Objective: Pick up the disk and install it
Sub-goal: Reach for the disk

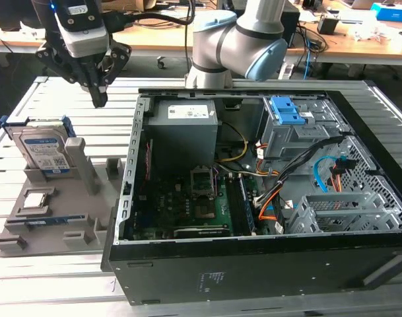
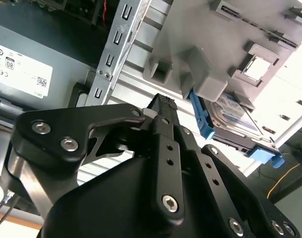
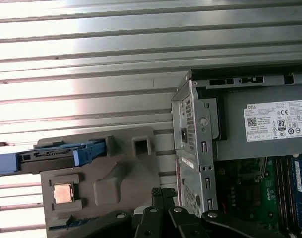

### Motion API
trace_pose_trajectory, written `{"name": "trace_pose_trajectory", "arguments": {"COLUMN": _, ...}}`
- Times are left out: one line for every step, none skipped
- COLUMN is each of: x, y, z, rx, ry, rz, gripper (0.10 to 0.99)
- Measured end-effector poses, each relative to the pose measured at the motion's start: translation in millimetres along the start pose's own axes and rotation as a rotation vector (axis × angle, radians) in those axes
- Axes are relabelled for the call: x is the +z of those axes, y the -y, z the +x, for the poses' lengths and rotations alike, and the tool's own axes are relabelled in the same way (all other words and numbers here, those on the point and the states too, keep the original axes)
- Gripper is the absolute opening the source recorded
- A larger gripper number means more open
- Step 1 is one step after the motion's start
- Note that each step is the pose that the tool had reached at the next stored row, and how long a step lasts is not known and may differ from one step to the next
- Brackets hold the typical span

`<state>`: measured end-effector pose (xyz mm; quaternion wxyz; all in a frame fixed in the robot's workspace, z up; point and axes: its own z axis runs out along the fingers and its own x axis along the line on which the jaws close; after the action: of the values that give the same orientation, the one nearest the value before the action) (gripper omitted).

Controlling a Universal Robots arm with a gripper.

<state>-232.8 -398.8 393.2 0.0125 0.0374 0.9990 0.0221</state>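
Above grey parts fixture (image 1: 75, 211), gripper (image 1: 99, 98) hangs clenched, empty, apart from upright hard disk (image 1: 45, 152); risk: descending clenched, likely clips blue bracket (image 1: 65, 123), topples disk.

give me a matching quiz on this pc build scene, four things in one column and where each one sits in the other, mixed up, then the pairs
1 disk
2 hand
3 blue latch
4 power supply

a atop the grey drive bay in the case
b in the air over the slatted table, empty
c upright in the grey holder, outside the case
d inside the case, white label on it

Pairs: 1-c, 2-b, 3-a, 4-d
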Motion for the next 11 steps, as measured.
{"name": "trace_pose_trajectory", "arguments": {"x": 0.0, "y": 0.1, "z": 1.6, "rx": 0.000, "ry": 0.0000, "rz": 0.000, "gripper": 0.106}}
{"name": "trace_pose_trajectory", "arguments": {"x": -0.1, "y": 0.3, "z": 3.5, "rx": 0.000, "ry": 0.0000, "rz": 0.000, "gripper": 0.106}}
{"name": "trace_pose_trajectory", "arguments": {"x": -0.1, "y": 0.4, "z": 5.3, "rx": 0.000, "ry": 0.0000, "rz": 0.000, "gripper": 0.106}}
{"name": "trace_pose_trajectory", "arguments": {"x": -0.2, "y": 0.5, "z": 6.6, "rx": 0.000, "ry": 0.0000, "rz": 0.000, "gripper": 0.106}}
{"name": "trace_pose_trajectory", "arguments": {"x": -0.2, "y": 0.6, "z": 8.0, "rx": 0.000, "ry": 0.0000, "rz": 0.000, "gripper": 0.106}}
{"name": "trace_pose_trajectory", "arguments": {"x": -0.2, "y": 0.7, "z": 9.3, "rx": 0.000, "ry": 0.0001, "rz": 0.000, "gripper": 0.106}}
{"name": "trace_pose_trajectory", "arguments": {"x": -0.3, "y": 0.8, "z": 10.5, "rx": 0.000, "ry": 0.0000, "rz": 0.000, "gripper": 0.106}}
{"name": "trace_pose_trajectory", "arguments": {"x": -0.4, "y": 1.0, "z": 13.1, "rx": 0.000, "ry": 0.0000, "rz": 0.000, "gripper": 0.106}}
{"name": "trace_pose_trajectory", "arguments": {"x": -0.4, "y": 1.1, "z": 14.7, "rx": 0.000, "ry": 0.0000, "rz": 0.000, "gripper": 0.106}}
{"name": "trace_pose_trajectory", "arguments": {"x": -0.5, "y": 1.3, "z": 17.3, "rx": 0.000, "ry": 0.0000, "rz": 0.000, "gripper": 0.106}}
{"name": "trace_pose_trajectory", "arguments": {"x": -0.6, "y": 1.5, "z": 20.1, "rx": 0.000, "ry": -0.0001, "rz": 0.000, "gripper": 0.106}}
